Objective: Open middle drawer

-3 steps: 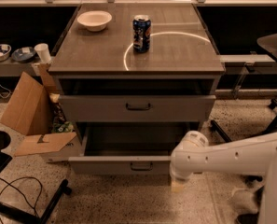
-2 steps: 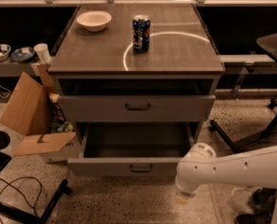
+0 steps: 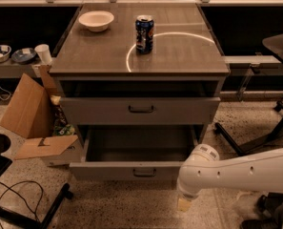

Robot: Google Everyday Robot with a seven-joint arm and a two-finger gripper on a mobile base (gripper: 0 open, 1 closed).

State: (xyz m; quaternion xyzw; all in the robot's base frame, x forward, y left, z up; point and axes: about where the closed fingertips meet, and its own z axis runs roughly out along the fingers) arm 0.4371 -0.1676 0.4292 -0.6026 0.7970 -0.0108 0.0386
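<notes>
The middle drawer is pulled out from the grey cabinet, showing a plain grey, empty inside. Its front panel has a small dark bar handle. Above it is another grey drawer with its own bar handle, with a dark gap over it. My white arm comes in from the lower right. My gripper hangs low near the floor, just right of and in front of the open drawer's front, apart from the handle and holding nothing that I can see.
A blue can and a white bowl stand on the cabinet top. An open cardboard box sits on the floor at left. A dark chair base is at lower left, and table legs are at right.
My arm's end has drawn slightly back from the open drawer's front. The drawer stays pulled out as before.
</notes>
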